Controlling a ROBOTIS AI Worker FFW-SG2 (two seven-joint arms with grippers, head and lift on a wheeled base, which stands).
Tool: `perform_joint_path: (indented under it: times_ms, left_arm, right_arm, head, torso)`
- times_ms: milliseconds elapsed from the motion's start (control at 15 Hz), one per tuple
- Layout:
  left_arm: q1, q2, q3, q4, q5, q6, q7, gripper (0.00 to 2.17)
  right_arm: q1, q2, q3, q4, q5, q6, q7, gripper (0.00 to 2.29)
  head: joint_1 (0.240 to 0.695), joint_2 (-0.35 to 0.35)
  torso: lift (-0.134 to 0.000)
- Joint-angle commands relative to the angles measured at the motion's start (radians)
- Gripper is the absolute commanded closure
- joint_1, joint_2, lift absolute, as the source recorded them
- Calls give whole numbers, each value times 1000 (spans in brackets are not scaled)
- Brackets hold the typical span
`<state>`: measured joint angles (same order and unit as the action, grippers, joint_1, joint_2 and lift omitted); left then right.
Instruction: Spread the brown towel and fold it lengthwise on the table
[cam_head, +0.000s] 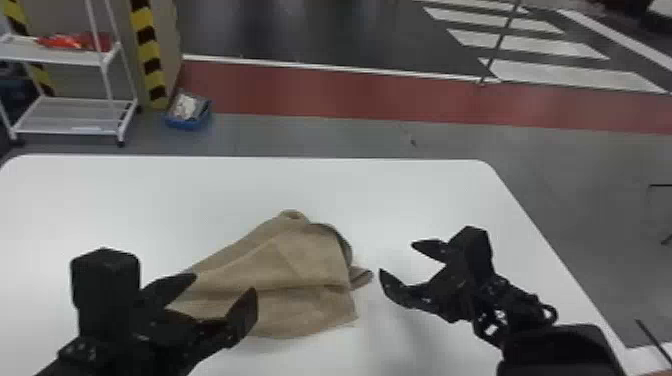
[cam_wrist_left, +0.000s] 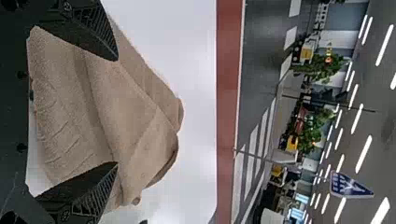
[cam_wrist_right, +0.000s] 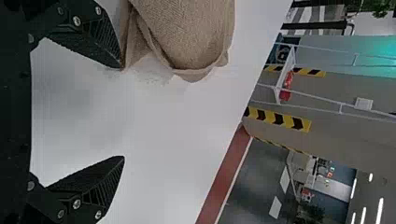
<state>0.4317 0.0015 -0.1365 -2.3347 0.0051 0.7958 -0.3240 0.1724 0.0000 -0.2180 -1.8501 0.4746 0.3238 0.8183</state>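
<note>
Lying rumpled near the middle of the white surface (cam_head: 125, 200) in front of you, the brown towel (cam_head: 300, 265) is in overlapping layers, with creases running along it. Its far end rises into a small rounded fold, and a narrow flap sticks out on its right side. Your left gripper (cam_head: 225, 284) is above the towel's near left part, its jaws open and spread apart. The left wrist view shows the cloth stretching out beyond and between them; whether they touch it, you cannot tell. Your right gripper (cam_head: 397, 258) is to the right of the towel, its jaws also wide open, one tip near the flap. That tip is not touching the cloth. Past the surface's far edge, on your left, a white wheeled rack (cam_head: 65, 57) carries red items (cam_head: 75, 41), and a blue bin (cam_head: 187, 122) sits on the floor beside a post with yellow and black stripes (cam_head: 146, 47).
</note>
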Motion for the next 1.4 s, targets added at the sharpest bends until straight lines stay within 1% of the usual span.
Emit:
perform_joint_path:
  times_ms: [0, 133, 267, 400, 467, 600, 667, 733, 800, 1000, 1067, 1200, 1333]
  left_arm:
    - [2, -4, -8, 6, -7, 20, -7, 76]
    - [6, -4, -6, 6, -8, 20, -7, 80]
    - [9, -4, -6, 3, -8, 20, -7, 80]
    - [12, -4, -6, 3, -8, 20, -7, 80]
    - [12, -4, -6, 3, -8, 20, -7, 80]
    - [12, -4, -6, 5, -8, 20, -7, 80]
    - [12, -4, -6, 5, -10, 20, -9, 80]
    - [12, -4, -6, 6, -8, 20, -12, 80]
    - [12, -4, -6, 5, -8, 20, -15, 80]
    - [13, -4, -6, 3, -10, 26, -23, 80]
    - [15, -4, -5, 2, -11, 38, -43, 80]
    - [18, -4, -2, -12, -10, 93, -104, 76]
    - [25, -4, -8, -17, -10, 106, -125, 70]
  right_arm:
    - [-31, 1, 46, 45, 13, 25, 15, 218]
    - [-53, 1, 78, 81, 32, 31, 22, 221]
    - [-76, 1, 106, 114, 41, 41, 50, 228]
    - [-88, 1, 126, 121, 56, 68, 73, 286]
    - [-91, 1, 129, 121, 64, 81, 87, 380]
    - [-94, 1, 129, 120, 62, 81, 133, 761]
    - [-94, 1, 129, 118, 62, 77, 140, 1058]
    - [-94, 1, 127, 117, 62, 68, 142, 1281]
    - [-91, 1, 127, 115, 62, 65, 144, 1393]
    - [-88, 1, 126, 112, 62, 62, 157, 1436]
    - [-77, 1, 124, 91, 52, 59, 157, 1484]
    - [-53, 1, 112, 26, 9, 59, 156, 1484]
    - [-31, 1, 117, -43, 1, 74, 151, 1484]
  head:
    - [695, -194]
    - [695, -179]
    - [695, -161]
    - [695, -134]
    - [695, -126]
    - [695, -117]
    - [695, -113]
    - [695, -106]
    - [695, -105]
    - [695, -105]
    - [695, -105]
    - [695, -110]
    - [695, -120]
  torso:
    - [-124]
    - [-124]
    - [-124]
    - [-124]
    - [-124]
    - [-124]
    - [-124]
    - [-124]
    - [-124]
    - [-124]
    - [-124]
    - [-124]
    - [-124]
